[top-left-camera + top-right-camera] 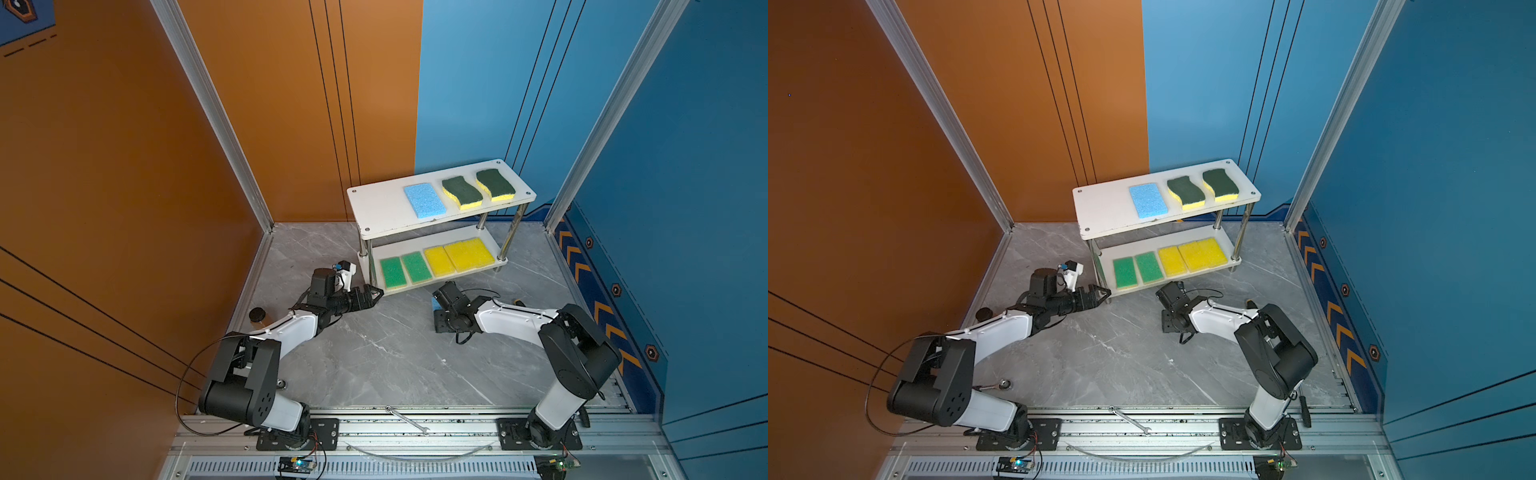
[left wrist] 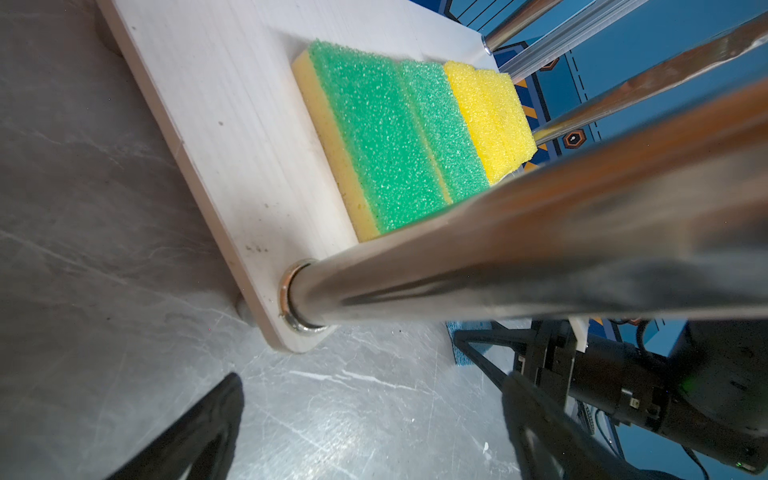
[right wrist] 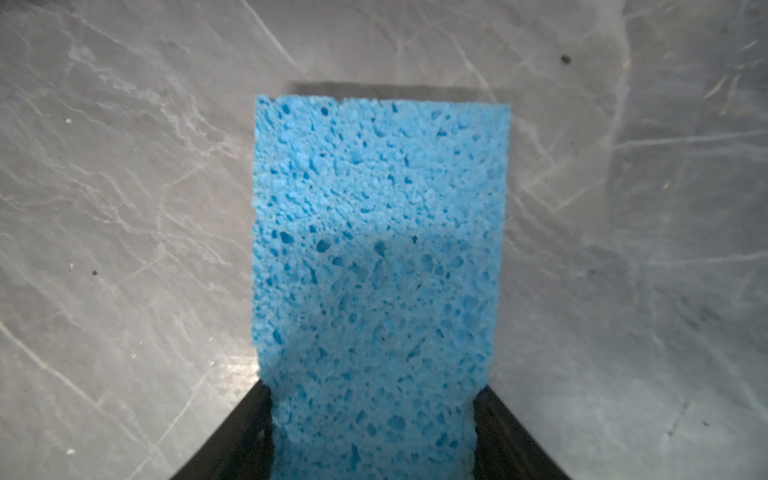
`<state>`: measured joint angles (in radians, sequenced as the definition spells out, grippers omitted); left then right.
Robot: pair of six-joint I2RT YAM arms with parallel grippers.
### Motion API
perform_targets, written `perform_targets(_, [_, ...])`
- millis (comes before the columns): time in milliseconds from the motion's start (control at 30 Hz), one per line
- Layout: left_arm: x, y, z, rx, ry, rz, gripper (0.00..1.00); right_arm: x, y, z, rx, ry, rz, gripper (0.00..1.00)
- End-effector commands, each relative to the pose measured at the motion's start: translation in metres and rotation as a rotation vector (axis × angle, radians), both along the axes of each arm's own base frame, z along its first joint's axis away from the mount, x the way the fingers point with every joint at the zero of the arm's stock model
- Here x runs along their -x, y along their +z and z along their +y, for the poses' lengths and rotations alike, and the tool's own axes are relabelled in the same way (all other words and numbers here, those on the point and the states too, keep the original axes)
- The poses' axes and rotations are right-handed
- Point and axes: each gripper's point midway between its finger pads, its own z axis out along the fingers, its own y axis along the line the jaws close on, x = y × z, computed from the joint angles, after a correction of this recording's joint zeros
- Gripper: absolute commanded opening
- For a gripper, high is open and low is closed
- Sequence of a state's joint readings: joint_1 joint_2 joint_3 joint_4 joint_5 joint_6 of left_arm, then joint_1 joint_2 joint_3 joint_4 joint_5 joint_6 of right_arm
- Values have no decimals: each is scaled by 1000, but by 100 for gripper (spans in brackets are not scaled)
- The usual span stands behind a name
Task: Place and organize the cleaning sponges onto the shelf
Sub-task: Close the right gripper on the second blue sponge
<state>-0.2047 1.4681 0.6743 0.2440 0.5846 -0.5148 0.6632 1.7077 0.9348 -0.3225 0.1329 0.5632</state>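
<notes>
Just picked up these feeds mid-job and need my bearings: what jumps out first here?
The two-tier shelf stands at the back right, with a light blue sponge and two wavy dark-green-topped sponges on its top board, and green-topped sponges and yellow sponges in a row below. On the grey marbled tabletop in front, the right gripper pinches a second light blue sponge by its long sides. The left gripper is open and empty by the shelf's front-left corner.

even light is filling both top views; the chrome post [image 2: 540, 249] is blurring, shadow dimming the blue sponge [image 3: 378, 208].
</notes>
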Motion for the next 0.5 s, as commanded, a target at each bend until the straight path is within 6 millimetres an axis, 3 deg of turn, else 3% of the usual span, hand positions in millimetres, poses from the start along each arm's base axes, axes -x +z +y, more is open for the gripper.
perform_targets(0, [3,-4,-3,1,-11,3,97,6,4,2,11,48,31,65])
perform_targets(167, [3,-3,-3,1,-10,3,98,8,21,10,13,132,69,66])
perform_targets(467, [1,-4,-4,5,-19,4,97,16,74,20,-3,258,100,65])
